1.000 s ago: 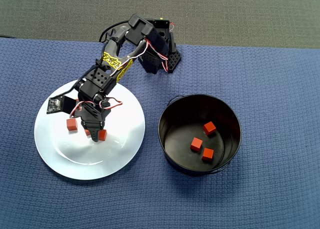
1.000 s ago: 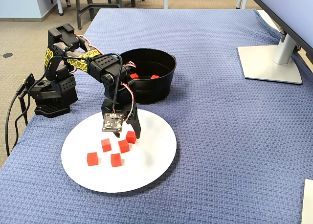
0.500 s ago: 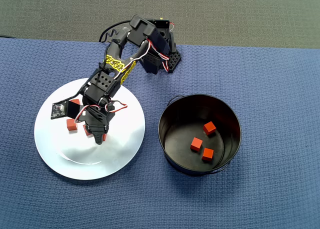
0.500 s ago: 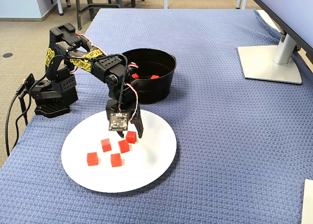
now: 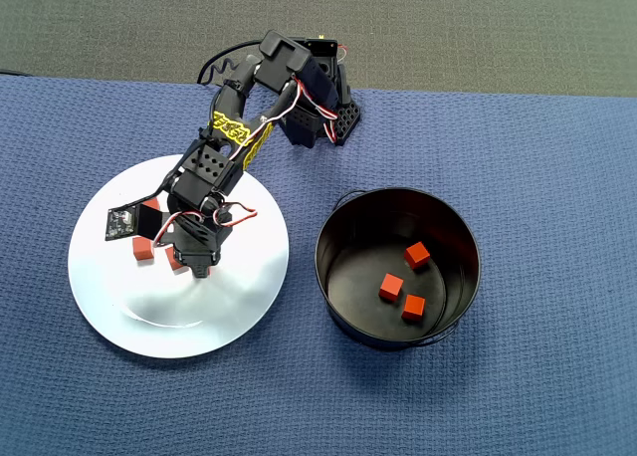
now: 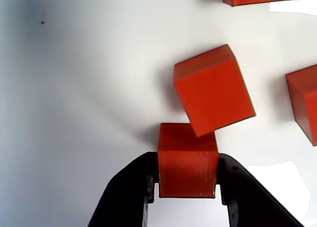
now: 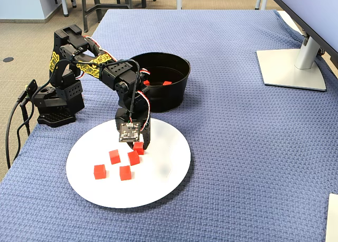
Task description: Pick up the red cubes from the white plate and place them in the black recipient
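- Overhead view: arm bent over the white plate (image 5: 179, 307) at left of the table (image 5: 547, 396); three red cubes (image 5: 391, 287) lie inside the black recipient (image 5: 398, 267) at right
- Wrist view: pincer (image 6: 187, 187) clenched on a held cube (image 6: 187, 165); a tilted cube (image 6: 213, 88) touches its far edge
- Fixed view: pincer (image 7: 139, 145) low on the plate; four loose cubes (image 7: 125, 172) lie just left and near of it

No text, brand or number could be read anywhere. The arm (image 5: 231, 132) bore a yellow patterned band, but its marks were illegible.
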### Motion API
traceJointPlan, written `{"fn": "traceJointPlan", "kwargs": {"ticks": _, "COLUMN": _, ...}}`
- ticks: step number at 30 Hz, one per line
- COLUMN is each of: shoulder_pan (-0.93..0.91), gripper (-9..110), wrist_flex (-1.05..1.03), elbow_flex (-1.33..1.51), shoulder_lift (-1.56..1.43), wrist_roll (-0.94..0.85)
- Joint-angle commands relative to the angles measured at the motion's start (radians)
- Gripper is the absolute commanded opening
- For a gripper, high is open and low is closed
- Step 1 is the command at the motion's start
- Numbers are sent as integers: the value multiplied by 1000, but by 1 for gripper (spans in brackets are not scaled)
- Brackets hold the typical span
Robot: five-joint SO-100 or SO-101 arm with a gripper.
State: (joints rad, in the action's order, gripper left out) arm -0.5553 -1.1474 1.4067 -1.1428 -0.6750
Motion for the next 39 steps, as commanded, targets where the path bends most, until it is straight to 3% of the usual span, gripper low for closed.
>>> {"fn": "traceJointPlan", "kwargs": {"ticks": 1, "shoulder_pan": -12, "gripper": 0, "wrist_flex": 20, "elbow_flex": -8, "shoulder_lift": -156, "wrist_roll": 41}}
{"fn": "traceJointPlan", "kwargs": {"ticks": 9, "shoulder_pan": 118, "gripper": 0, "wrist_flex": -48, "elbow_flex": -15, "shoulder_lift": -483, "wrist_roll": 221}}
{"fn": "traceJointPlan", "kwargs": {"ticks": 19, "shoulder_pan": 580, "gripper": 0, "wrist_flex": -20, "elbow_flex": 81, "shoulder_lift": -678, "wrist_roll": 463}}
{"fn": "traceJointPlan", "kwargs": {"ticks": 26, "shoulder_pan": 845, "gripper": 0, "wrist_flex": -29, "elbow_flex": 114, "shoulder_lift": -681, "wrist_roll": 526}}
{"fn": "traceJointPlan", "kwargs": {"ticks": 28, "shoulder_pan": 904, "gripper": 17, "wrist_flex": -66, "elbow_flex": 120, "shoulder_lift": -670, "wrist_roll": 468}}
{"fn": "traceJointPlan", "kwargs": {"ticks": 29, "shoulder_pan": 911, "gripper": 29, "wrist_flex": -91, "elbow_flex": 114, "shoulder_lift": -661, "wrist_roll": 442}}
{"fn": "traceJointPlan", "kwargs": {"ticks": 31, "shoulder_pan": 870, "gripper": 34, "wrist_flex": -107, "elbow_flex": 97, "shoulder_lift": -657, "wrist_roll": 408}}
{"fn": "traceJointPlan", "kwargs": {"ticks": 39, "shoulder_pan": 436, "gripper": 29, "wrist_flex": -184, "elbow_flex": -15, "shoulder_lift": -534, "wrist_roll": 137}}
